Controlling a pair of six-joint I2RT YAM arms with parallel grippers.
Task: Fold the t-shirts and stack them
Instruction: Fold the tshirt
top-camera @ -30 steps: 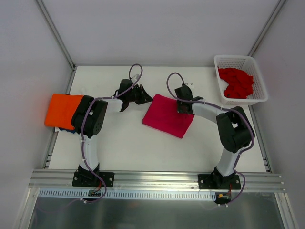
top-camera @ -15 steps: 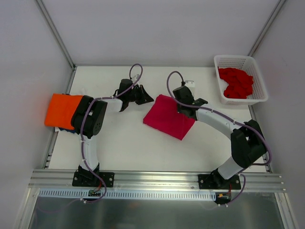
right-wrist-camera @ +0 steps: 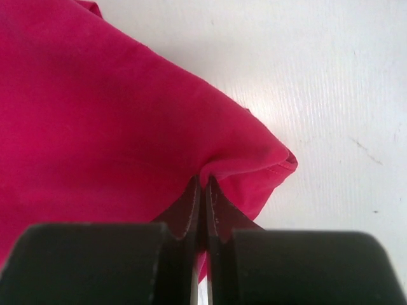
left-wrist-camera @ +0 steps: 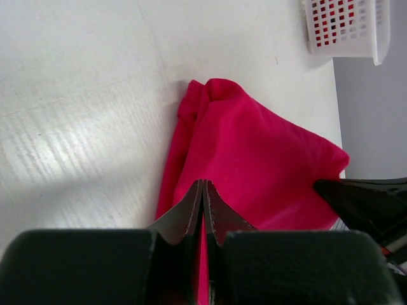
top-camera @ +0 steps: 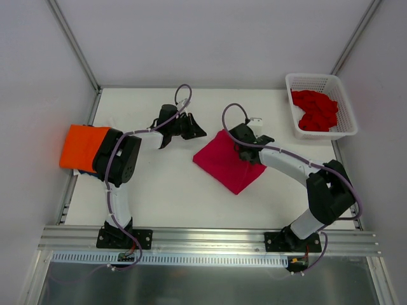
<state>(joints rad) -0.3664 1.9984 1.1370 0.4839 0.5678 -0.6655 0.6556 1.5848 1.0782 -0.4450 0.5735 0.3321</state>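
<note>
Crimson-pink t-shirt (top-camera: 226,170) folded mid-table: soft, limp, light; I'd grip at corners. My right gripper (right-wrist-camera: 203,183) clamped on its far-right edge fold. Left gripper (left-wrist-camera: 203,187) jaws together, empty, just beside shirt. Orange t-shirt (top-camera: 81,145) left edge; red t-shirts (top-camera: 315,111) in far basket (top-camera: 318,77).

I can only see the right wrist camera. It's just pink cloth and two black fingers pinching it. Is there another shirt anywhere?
Observer: Yes. From the top camera, a folded orange t-shirt lies at the left edge of the table.
Operator: Are there more to fold?
Observer: Crumpled red t-shirts sit in a white basket at the far right corner.
Operator: What's the other arm doing?
Observer: The left gripper is shut. It points at the crimson-pink t-shirt from the far-left side and does not appear to hold it.
</note>
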